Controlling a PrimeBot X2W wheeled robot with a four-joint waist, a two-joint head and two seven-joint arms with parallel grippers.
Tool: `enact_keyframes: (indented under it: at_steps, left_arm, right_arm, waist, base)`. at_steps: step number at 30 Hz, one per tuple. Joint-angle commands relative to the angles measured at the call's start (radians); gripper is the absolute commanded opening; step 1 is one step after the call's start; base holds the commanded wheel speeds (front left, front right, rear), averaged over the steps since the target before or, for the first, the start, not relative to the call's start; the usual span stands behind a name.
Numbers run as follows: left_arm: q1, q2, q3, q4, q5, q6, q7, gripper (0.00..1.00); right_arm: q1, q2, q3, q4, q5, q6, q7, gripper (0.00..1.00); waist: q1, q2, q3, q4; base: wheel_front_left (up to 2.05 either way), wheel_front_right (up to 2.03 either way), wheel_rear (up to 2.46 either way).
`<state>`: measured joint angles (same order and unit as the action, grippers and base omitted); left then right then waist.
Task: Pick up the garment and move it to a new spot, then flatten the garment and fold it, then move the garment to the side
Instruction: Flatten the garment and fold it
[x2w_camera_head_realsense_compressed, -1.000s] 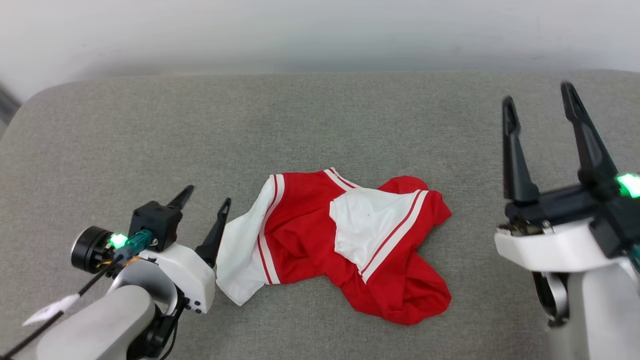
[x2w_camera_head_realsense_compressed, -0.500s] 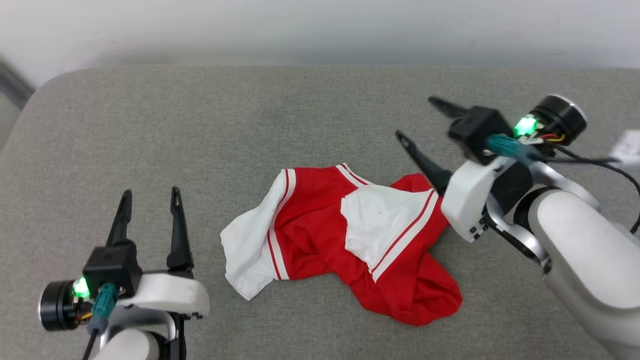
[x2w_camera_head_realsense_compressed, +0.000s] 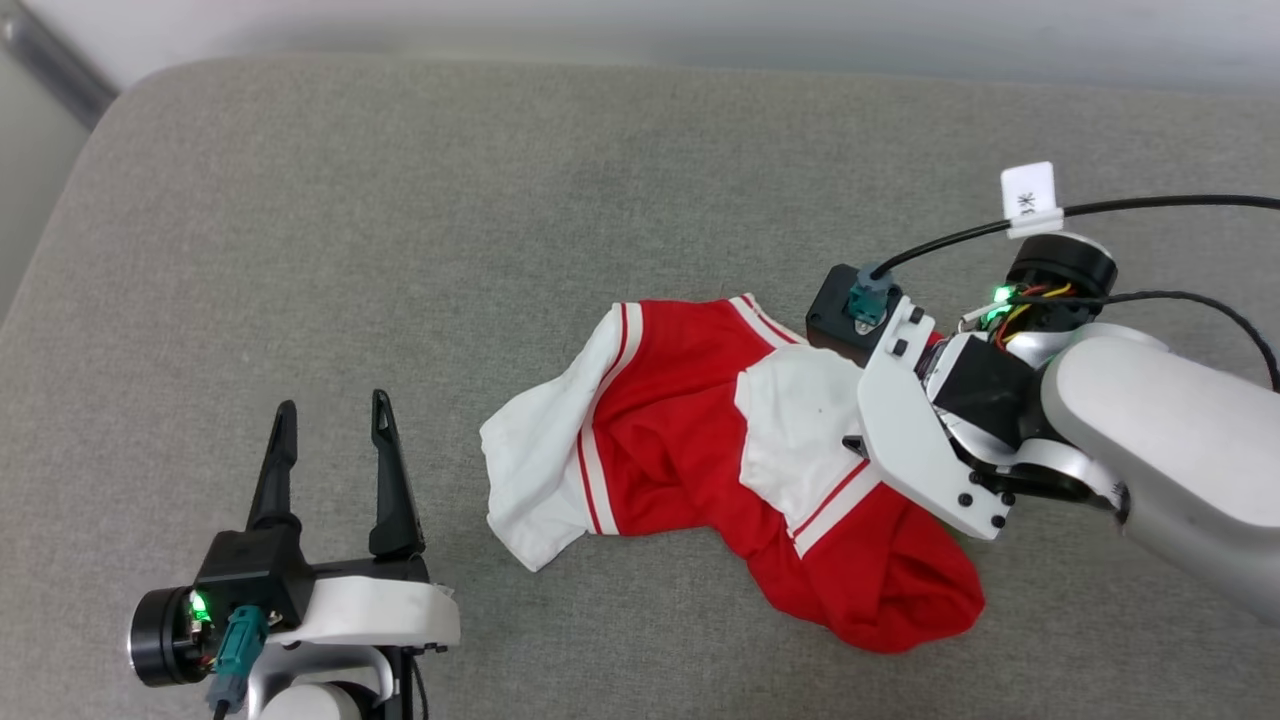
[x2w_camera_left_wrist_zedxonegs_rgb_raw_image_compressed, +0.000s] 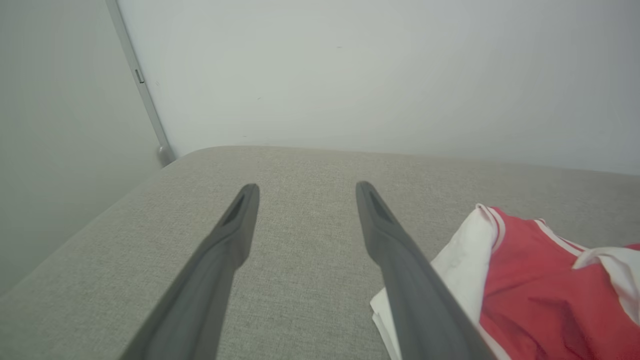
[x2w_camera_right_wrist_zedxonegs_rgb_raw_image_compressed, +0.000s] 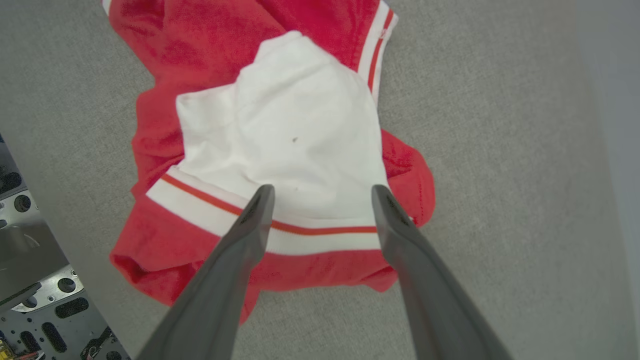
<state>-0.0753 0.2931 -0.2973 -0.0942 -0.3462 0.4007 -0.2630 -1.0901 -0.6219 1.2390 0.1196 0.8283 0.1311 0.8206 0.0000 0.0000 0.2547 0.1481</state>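
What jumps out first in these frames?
A crumpled red-and-white garment lies in the middle of the grey upholstered surface. The right pincer hangs open directly over its white sleeve, with the fingers pointing down at the striped trim. The left pincer sits open to the left of the garment, over bare upholstery.

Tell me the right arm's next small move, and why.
Probably lower the right gripper and close it on the garment: its jaws stand open over the white sleeve, gripping nothing yet, and the garment lies crumpled on the grey cushion.
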Motion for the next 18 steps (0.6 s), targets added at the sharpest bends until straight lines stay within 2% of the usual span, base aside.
enact_keyframes:
  at_steps: [1, 7, 10, 12, 18]
  left_arm:
    - [0.001, -0.023, 0.017, 0.007, 0.017, -0.02, -0.002, 1.0]
    - [-0.011, -0.102, 0.081, 0.04, 0.071, -0.092, -0.002, 1.0]
    - [-0.006, -0.128, 0.112, 0.051, 0.095, -0.122, -0.002, 1.0]
    - [0.002, -0.142, 0.133, 0.06, 0.11, -0.139, -0.002, 1.0]
    - [0.032, -0.175, 0.181, 0.074, 0.145, -0.177, -0.003, 1.0]
  right_arm:
    - [-0.014, 0.015, 0.019, 0.014, 0.01, -0.001, 0.012, 1.0]
    - [0.071, 0.024, 0.043, 0.045, 0.006, -0.001, 0.059, 1.0]
    - [0.084, 0.024, 0.042, 0.048, -0.009, -0.001, 0.017, 1.0]
    - [0.08, 0.02, 0.042, 0.033, -0.028, -0.001, -0.045, 0.0]
    - [0.065, -0.029, 0.036, -0.016, 0.023, -0.001, -0.238, 0.0]
  waist:
    - [0.0, 0.0, 0.026, 0.021]
    - [0.0, 0.0, 0.057, 0.04]
    - [0.0, 0.0, 0.061, 0.035]
    - [0.0, 0.0, 0.056, 0.027]
    - [0.0, 0.0, 0.012, -0.012]
  base:
    - [0.0, 0.0, 0.0]
    - [0.0, 0.0, 0.0]
    - [0.0, 0.0, 0.0]
    - [0.0, 0.0, 0.0]
    - [0.0, 0.0, 0.0]
